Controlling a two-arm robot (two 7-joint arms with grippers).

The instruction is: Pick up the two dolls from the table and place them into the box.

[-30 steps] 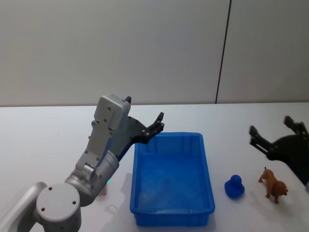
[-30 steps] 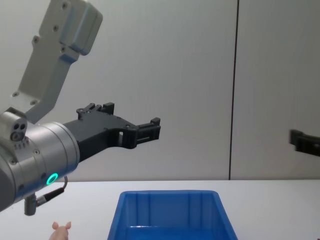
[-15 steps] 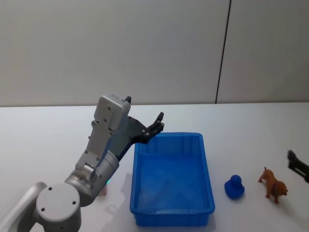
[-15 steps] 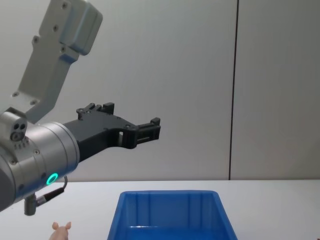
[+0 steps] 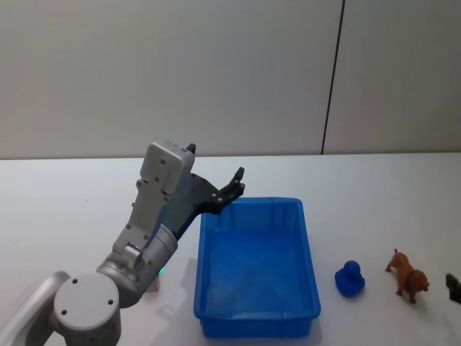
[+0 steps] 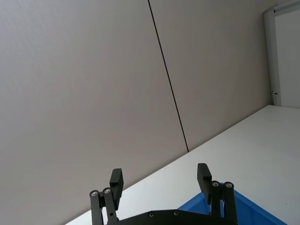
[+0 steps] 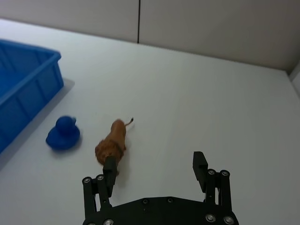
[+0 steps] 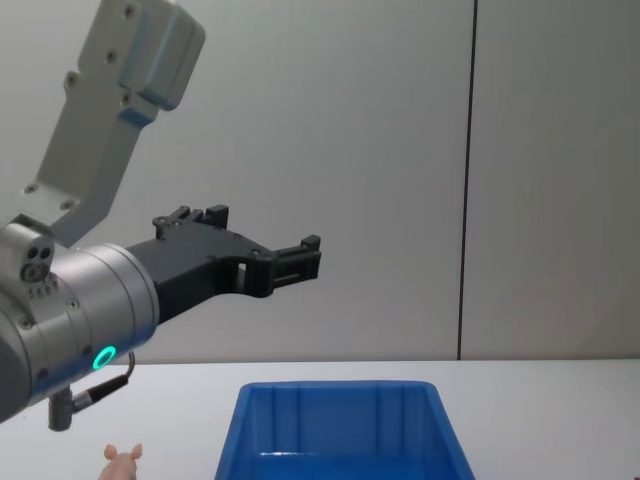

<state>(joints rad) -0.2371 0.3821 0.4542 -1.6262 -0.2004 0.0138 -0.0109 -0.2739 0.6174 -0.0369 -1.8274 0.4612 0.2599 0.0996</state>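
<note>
Box: table centre. Pig: on the table left of box, below left arm. Brown doll: right of box, past duck, bare table around. Left gripper: raised over box's far-left corner, spread wide, empty. Right gripper: spread wide, empty, near brown doll.

A blue duck stands between lion and box.

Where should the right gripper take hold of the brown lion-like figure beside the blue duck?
The brown lion-like figure: grip across its mid-body, right gripper descending from above, one finger per flank. It seems to stand upright, its body long and narrow. The blue duck sits apart from it, likely leaving finger room.
</note>
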